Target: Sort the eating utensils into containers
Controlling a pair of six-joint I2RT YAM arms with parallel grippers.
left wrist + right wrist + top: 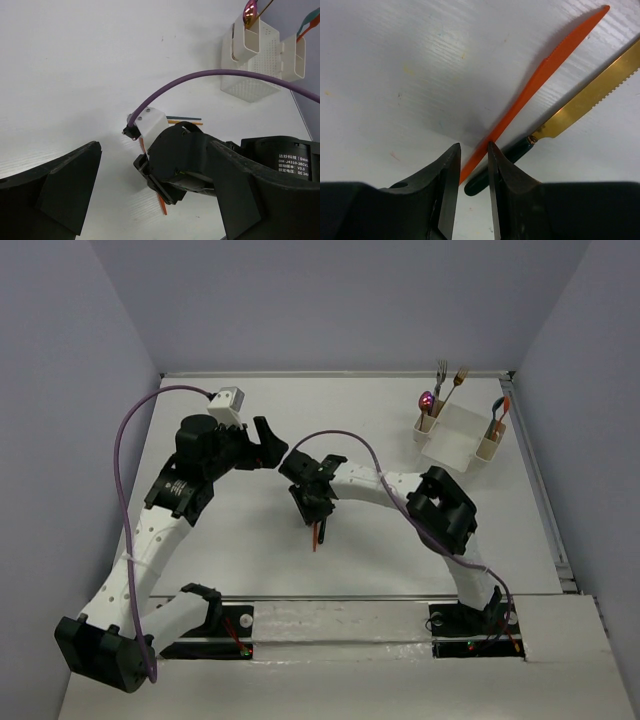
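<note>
Left pincer [266, 445] wide apart; right pincer [472, 156] narrow, part open, downward; both arms bent inward.

You have the orange knife [535, 90] between the right gripper's [472, 150] still-open fingertips, blade slanting away, still on the table | gold knife [585, 102], dark handle, flat just beside those fingertips | containers [455, 435] well apart from the gripper, purple spoon [428, 400] upright in an end cup

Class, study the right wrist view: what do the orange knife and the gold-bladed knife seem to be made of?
Orange knife: probably plastic, matte, one uniform colour. Gold-bladed knife: likely metal with brushed gold finish, showing sheen and a serrated edge; its dark handle looks glossy, perhaps coated.
</note>
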